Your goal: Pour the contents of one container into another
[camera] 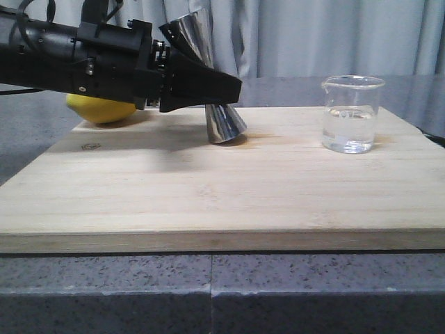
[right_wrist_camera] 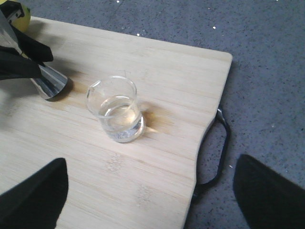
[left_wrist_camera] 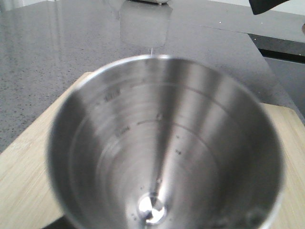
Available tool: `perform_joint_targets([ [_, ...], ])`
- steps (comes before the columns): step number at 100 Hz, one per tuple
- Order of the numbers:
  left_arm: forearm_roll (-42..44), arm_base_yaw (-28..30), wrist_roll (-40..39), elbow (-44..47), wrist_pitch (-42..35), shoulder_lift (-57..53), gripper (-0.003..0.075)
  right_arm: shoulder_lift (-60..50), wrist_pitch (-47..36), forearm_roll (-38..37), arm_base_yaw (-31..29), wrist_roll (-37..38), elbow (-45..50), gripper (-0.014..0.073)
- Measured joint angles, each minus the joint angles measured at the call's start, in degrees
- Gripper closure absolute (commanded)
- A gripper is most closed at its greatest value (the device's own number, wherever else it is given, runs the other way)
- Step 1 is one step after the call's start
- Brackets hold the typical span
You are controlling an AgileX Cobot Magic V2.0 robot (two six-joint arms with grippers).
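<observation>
Left tool [camera: 226, 89] I see clamped on the tilted steel jigger [camera: 224, 124], foot on the cutting board [camera: 208, 202]. Right tool [right_wrist_camera: 147, 200] spread apart above the glass beaker [camera: 351, 115], near the board's right edge.

Your front camera looks low and level across the cutting board [camera: 208, 202]. The left wrist camera sits very near, looking into the jigger [left_wrist_camera: 162, 152], somewhat blurred. The right wrist camera looks down on the beaker [right_wrist_camera: 116, 109]; both share the board.
</observation>
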Motion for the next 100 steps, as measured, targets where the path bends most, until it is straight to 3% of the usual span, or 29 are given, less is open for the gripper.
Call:
perform_joint_targets([
  [100, -1.41, -3.25, 1.59, -0.14, -3.23, 0.00, 0.0601, 0.00, 0.13, 0.00, 0.00, 0.00, 0.00, -0.0044],
])
